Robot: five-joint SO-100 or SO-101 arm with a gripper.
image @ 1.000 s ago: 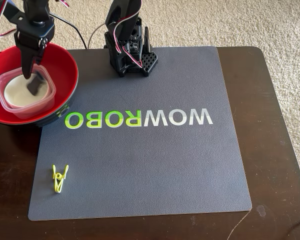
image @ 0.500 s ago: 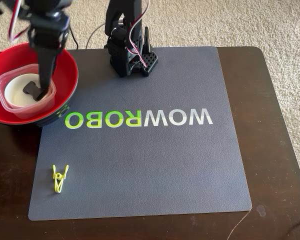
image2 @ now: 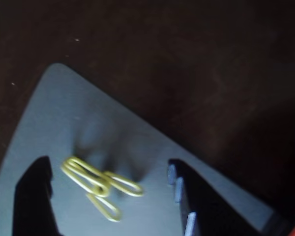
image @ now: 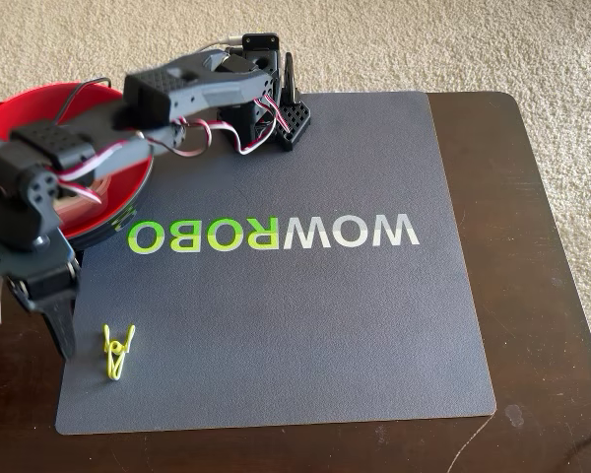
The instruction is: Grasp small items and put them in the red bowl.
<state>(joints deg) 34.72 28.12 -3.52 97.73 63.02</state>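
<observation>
Dark wooden table (image: pixel 552 246), grey mat (image: pixel 305 325) on it, red bowl (image: pixel 118 192) at the mat's far-left corner partly behind the arm, gripper (image2: pixel 110 196) released with fingers apart, straddling the yellow-green clip (image2: pixel 96 184) near the mat's near-left corner

My black gripper (image2: pixel 108 196) is showing dark fingers (image2: pixel 32 196) either side of the yellow-green clip (image2: pixel 99 186). The grey mat (image: pixel 305 325) is carrying green and white lettering (image: pixel 273 233). The red bowl (image: pixel 128 182) is gleaming glossy red inside, black outside. The table (image: pixel 542 246) is looking dark brown.
</observation>
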